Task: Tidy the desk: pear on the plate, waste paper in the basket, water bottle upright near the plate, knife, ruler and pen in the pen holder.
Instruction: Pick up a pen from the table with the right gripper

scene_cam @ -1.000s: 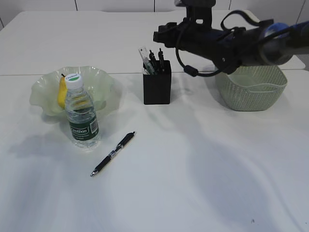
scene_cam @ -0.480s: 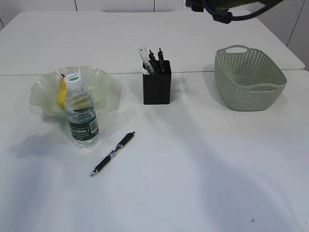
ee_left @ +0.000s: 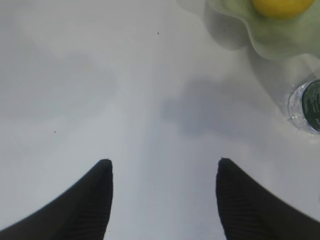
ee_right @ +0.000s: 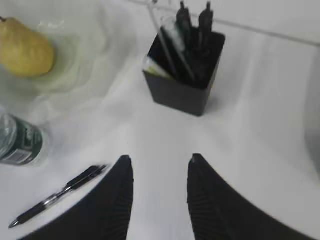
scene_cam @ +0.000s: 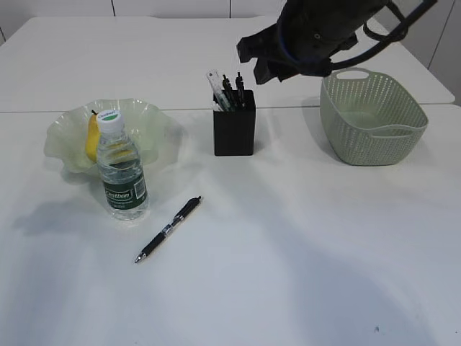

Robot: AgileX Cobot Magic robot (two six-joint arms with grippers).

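While arms hover: both end effectors parted, empty — left [ee_left: 162, 172], right [ee_right: 159, 167].
Pen [scene_cam: 168, 229]: alone mid-tabletop [scene_cam: 302, 245], bare surface around.

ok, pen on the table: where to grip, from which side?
Grip the pen mid-barrel, from straight above, fingers closing across its width. It lies flat and diagonal with bare table around it; the water bottle stands apart to its left.

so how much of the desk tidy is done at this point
Mostly done: the pear lies on the plate, the water bottle stands upright beside it, and the pen holder holds the ruler. Both grippers are empty. Left: the pen on the table.
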